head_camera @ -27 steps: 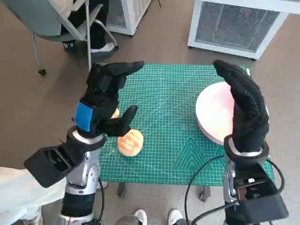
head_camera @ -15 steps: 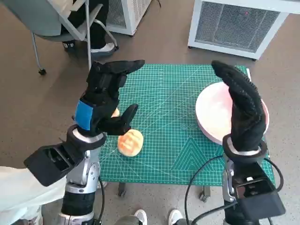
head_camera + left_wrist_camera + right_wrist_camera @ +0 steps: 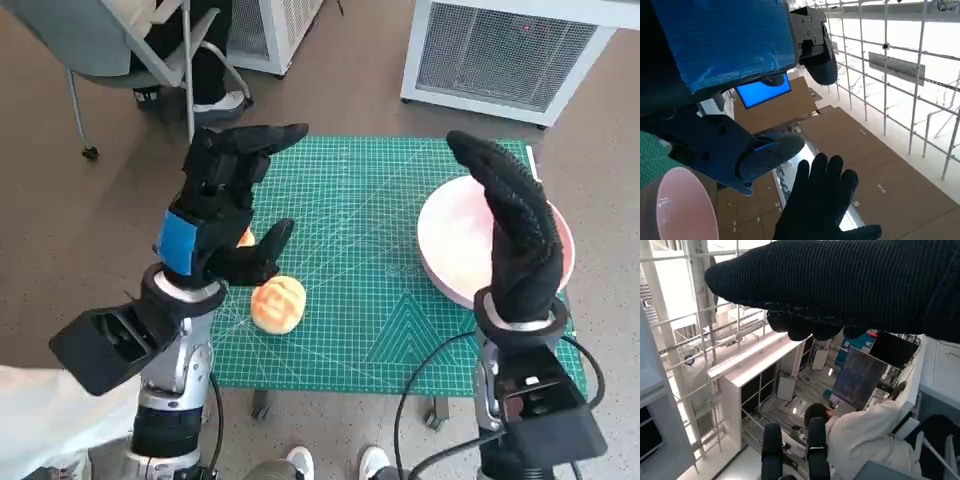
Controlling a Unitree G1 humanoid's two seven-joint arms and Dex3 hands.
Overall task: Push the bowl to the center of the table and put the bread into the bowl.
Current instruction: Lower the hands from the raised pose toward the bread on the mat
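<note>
Right, opening step not yet done — the bowl [image 3: 470,245], pink and just the one, sits at the right edge of the tabletop [image 3: 370,200], off centre. Right robot hand [image 3: 520,235] is raised over it, fingers extended, holding nothing. Next it likely needs to press the bowl's outer rim and shove inward. Left robot hand [image 3: 220,205] hangs spread and empty above one of the two breads [image 3: 277,303], near the front-left.

Black moulded left hand [image 3: 222,205] w/ blue tape patch on back. Right hand [image 3: 518,232] in black knitted glove. Pale silver forearms w/ black boxy wrist units; black cables looping off right one.
</note>
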